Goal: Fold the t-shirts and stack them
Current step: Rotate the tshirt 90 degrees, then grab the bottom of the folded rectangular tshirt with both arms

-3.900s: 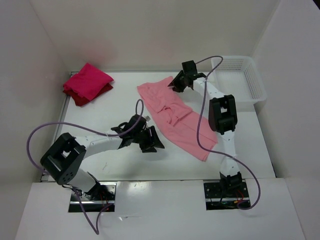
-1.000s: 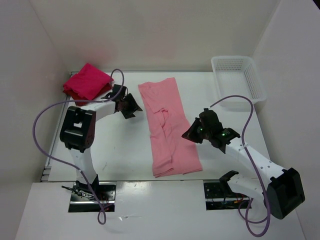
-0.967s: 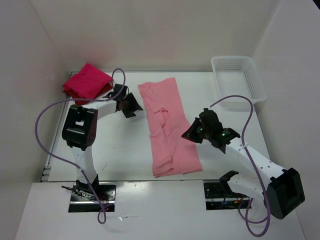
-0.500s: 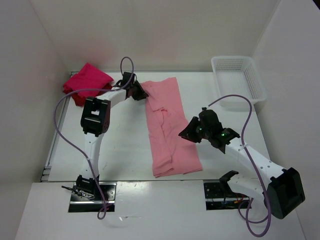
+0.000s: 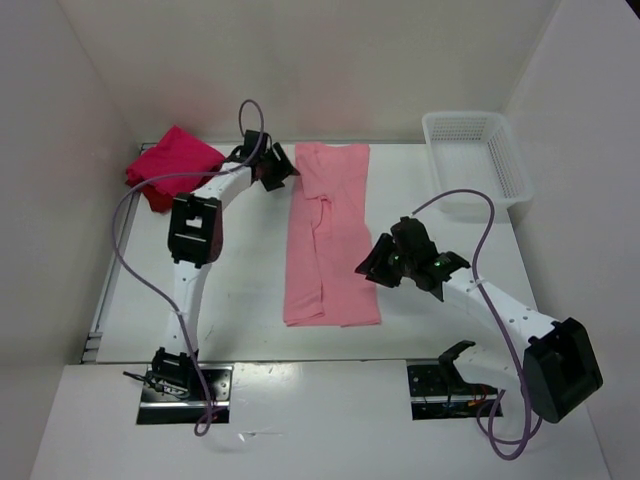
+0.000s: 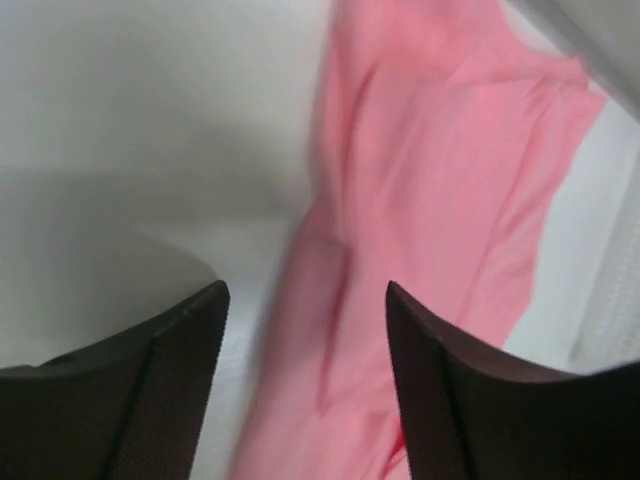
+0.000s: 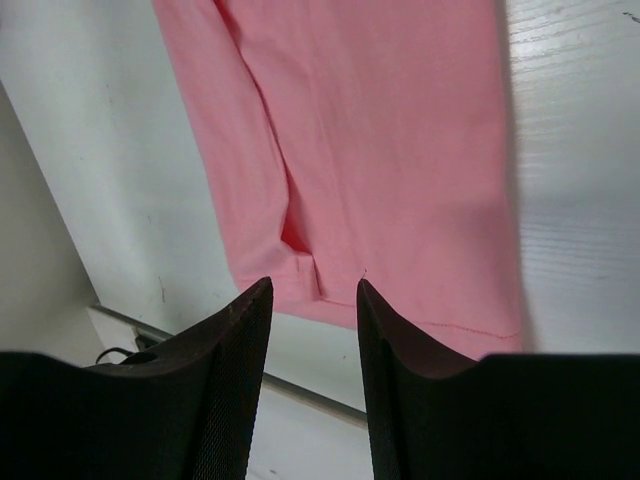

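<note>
The salmon pink t-shirt (image 5: 328,235) lies as a long strip folded lengthwise, running from the back of the table toward the front. My left gripper (image 5: 276,168) hovers at its far left corner, open; in the left wrist view the blurred pink t-shirt (image 6: 440,190) lies beyond the left gripper (image 6: 303,292), unclamped. My right gripper (image 5: 374,268) is open beside the strip's near right edge. In the right wrist view the right gripper (image 7: 313,287) frames the pink t-shirt's hem (image 7: 340,150). The bright crimson t-shirt (image 5: 178,160) sits folded on the dark red t-shirt (image 5: 160,199) at the back left.
A white perforated basket (image 5: 478,158) stands at the back right. White walls close in the table on the left, back and right. A metal edge strip (image 7: 300,390) runs along the table's near side.
The left gripper swung from the table's middle to the pink shirt's far left corner, and the shirt shifted backward and straightened. Both grippers have opened, the right letting go of the shirt's edge.
</note>
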{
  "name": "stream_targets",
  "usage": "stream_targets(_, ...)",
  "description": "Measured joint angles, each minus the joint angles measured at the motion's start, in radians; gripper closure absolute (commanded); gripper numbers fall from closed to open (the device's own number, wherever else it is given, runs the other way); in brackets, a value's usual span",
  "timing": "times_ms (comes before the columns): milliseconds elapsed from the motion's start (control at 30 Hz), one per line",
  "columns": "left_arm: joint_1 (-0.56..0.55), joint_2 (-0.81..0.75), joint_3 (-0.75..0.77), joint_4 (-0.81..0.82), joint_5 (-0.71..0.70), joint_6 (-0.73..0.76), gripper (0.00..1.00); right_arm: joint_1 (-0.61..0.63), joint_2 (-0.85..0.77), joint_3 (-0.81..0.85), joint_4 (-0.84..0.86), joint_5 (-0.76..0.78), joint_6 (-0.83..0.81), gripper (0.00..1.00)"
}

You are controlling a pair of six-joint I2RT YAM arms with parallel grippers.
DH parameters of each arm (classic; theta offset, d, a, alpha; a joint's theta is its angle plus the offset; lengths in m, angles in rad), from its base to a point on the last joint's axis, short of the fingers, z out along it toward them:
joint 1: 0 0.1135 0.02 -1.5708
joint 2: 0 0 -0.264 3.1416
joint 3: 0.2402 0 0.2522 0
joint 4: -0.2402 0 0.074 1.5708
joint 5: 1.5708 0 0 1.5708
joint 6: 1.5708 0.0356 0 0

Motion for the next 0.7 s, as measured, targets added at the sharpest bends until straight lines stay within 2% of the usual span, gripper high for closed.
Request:
stream_targets(100, 0.021, -0.236, -0.403, 0.074, -0.008, 0.002, 0.48, 0.000, -0.007, -0.005, -0.007, 0.016, 0.002, 0.55)
stream_targets(200, 0.032, -0.440, -0.712, 0.082, -0.019, 0.044, 0.57, 0.001, -0.056, -0.055, -0.010, 0.024, 0.013, 0.62)
stream_targets(233, 0.027, -0.507, -0.806, 0.079, -0.020, 0.053, 0.63, 0.003, -0.083, -0.082, -0.020, 0.028, 0.024, 0.79)
stream_targets(267, 0.011, -0.565, -0.888, 0.071, -0.020, 0.063, 0.67, 0.007, -0.107, -0.105, -0.035, 0.031, 0.035, 0.91)
stream_targets(300, -0.014, -0.628, -0.973, 0.074, -0.020, 0.072, 0.70, 0.014, -0.131, -0.124, -0.053, 0.035, 0.048, 0.98)
stream_targets(333, -0.048, -0.686, -1.051, 0.071, -0.020, 0.073, 0.73, 0.020, -0.149, -0.137, -0.070, 0.039, 0.060, 1.00)
stream_targets(367, -0.093, -0.750, -1.130, 0.064, -0.018, 0.071, 0.77, 0.027, -0.166, -0.147, -0.087, 0.043, 0.077, 1.00)
stream_targets(400, -0.145, -0.817, -1.206, 0.055, -0.015, 0.066, 0.77, 0.034, -0.182, -0.156, -0.098, 0.047, 0.092, 1.00)
stream_targets(500, -0.279, -1.007, -1.394, 0.029, 0.018, 0.038, 0.80, 0.050, -0.221, -0.176, -0.116, 0.068, 0.134, 0.87)
stream_targets(533, -0.297, -1.065, -1.440, 0.016, 0.029, 0.020, 0.78, 0.055, -0.230, -0.185, -0.117, 0.075, 0.146, 0.82)
stream_targets(567, -0.303, -1.119, -1.480, 0.005, 0.037, 0.010, 0.74, 0.060, -0.235, -0.196, -0.117, 0.082, 0.157, 0.72)
stream_targets(633, -0.302, -1.208, -1.543, -0.010, 0.041, -0.019, 0.58, 0.069, -0.236, -0.217, -0.122, 0.093, 0.179, 0.68)
stream_targets(667, -0.302, -1.233, -1.564, -0.013, 0.042, -0.033, 0.43, 0.072, -0.237, -0.232, -0.122, 0.097, 0.190, 0.66)
stream_targets(700, -0.303, -1.249, -1.583, -0.008, 0.043, -0.040, 0.39, 0.072, -0.237, -0.248, -0.122, 0.098, 0.199, 0.63)
